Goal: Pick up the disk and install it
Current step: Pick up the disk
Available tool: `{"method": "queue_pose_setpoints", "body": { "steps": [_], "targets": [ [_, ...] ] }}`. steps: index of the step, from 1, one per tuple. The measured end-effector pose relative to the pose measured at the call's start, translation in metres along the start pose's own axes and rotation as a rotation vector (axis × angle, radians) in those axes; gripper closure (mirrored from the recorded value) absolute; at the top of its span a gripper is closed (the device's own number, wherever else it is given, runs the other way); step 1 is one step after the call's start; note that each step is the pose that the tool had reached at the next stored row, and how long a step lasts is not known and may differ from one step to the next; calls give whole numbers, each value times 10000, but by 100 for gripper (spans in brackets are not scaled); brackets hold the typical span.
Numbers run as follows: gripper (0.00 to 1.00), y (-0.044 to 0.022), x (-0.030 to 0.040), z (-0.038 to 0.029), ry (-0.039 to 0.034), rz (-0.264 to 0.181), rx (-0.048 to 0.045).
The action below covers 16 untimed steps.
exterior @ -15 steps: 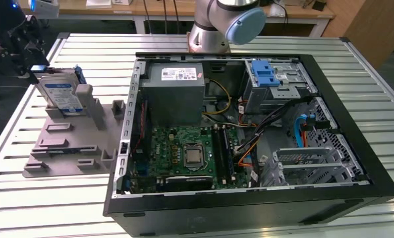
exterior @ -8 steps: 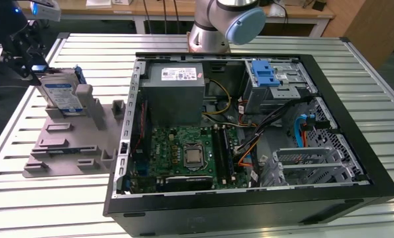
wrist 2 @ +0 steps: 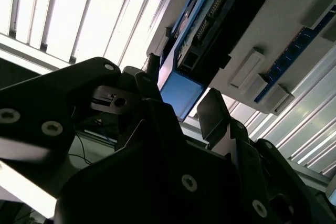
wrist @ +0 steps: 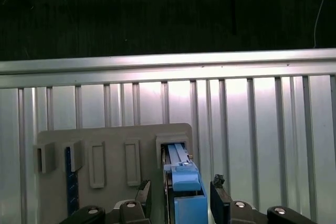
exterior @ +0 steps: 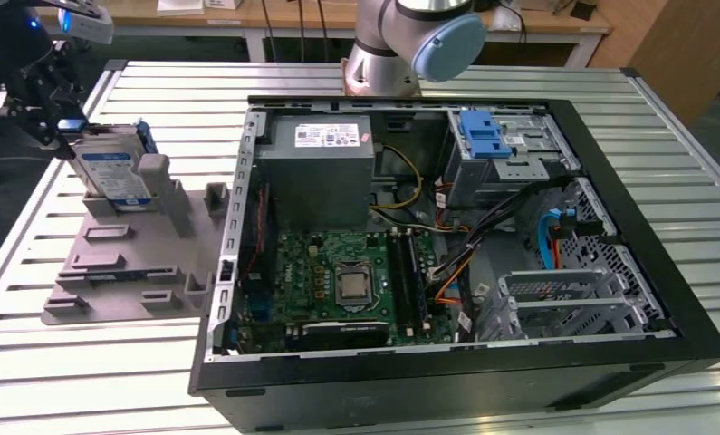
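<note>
First wrist view: disk (wrist: 189, 203) stands on edge in the grey holder (wrist: 110, 135), gripper (wrist: 181, 184) spread astride its blue-framed end, gripping nothing; likely stiff, dense, shock-sensitive, so best pinched on those framed edges, off the circuit side.

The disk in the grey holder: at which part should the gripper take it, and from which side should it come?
Probably by the blue carrier bracket at the top edge of the disk, coming down from above, one finger on each flat face. The disk stands on edge in the grey holder, whose posts enclose its lower part, so the top is free.
</note>
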State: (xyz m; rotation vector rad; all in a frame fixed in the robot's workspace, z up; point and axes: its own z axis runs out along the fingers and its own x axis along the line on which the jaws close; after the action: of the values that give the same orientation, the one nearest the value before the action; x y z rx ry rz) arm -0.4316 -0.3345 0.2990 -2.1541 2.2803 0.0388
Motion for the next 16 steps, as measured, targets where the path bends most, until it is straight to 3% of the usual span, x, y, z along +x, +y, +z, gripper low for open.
{"method": "queue_pose_setpoints", "body": {
  "steps": [6,10,16],
  "targets": [
    [44,-1,0,14,-11,-4,169],
    [44,-1,1,56,-9,-4,163],
    [44,-2,2,113,-3,-1,78]
  ]
}}
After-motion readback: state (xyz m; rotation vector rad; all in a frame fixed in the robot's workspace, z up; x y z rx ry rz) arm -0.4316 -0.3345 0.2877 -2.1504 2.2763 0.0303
